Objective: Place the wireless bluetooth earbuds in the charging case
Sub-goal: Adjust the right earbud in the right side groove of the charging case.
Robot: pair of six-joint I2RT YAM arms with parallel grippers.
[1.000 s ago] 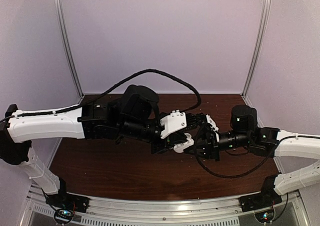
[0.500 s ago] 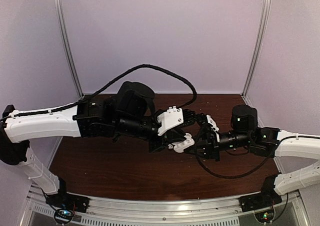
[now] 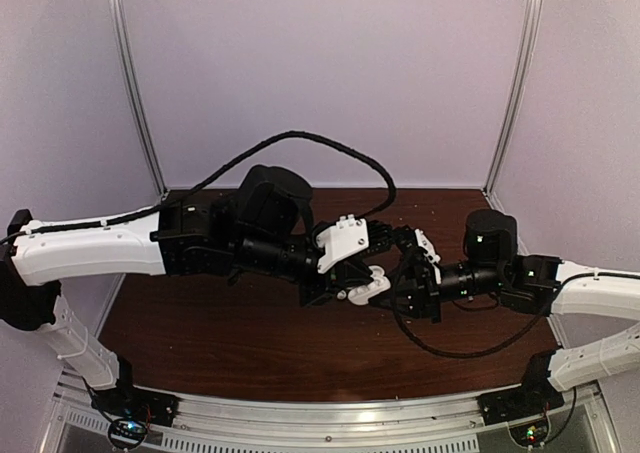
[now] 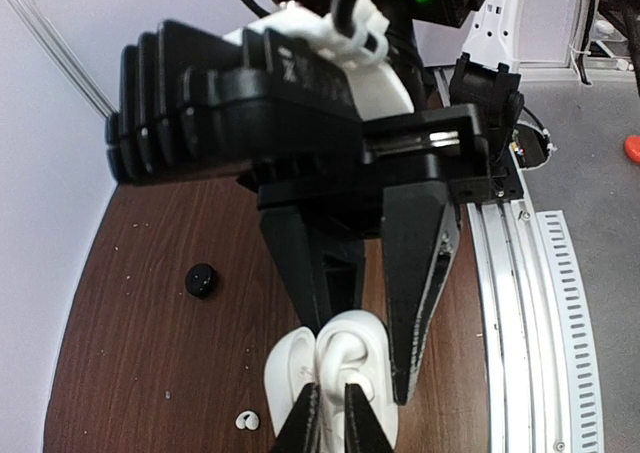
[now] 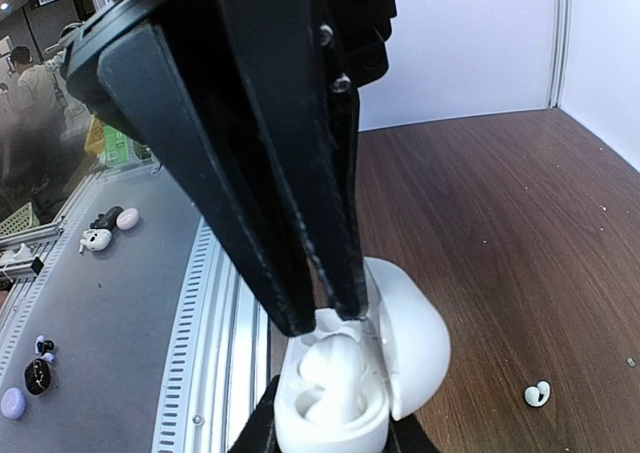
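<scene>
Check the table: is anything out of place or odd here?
Yes. One white earbud lies loose on the table, apart from the open case held in the right gripper. A small black piece sits farther off, also loose. Nothing looks damaged.

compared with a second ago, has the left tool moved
Yes, slightly: in the top view the left tool has slid left and a touch toward the back wall, away from the right corner post.
</scene>
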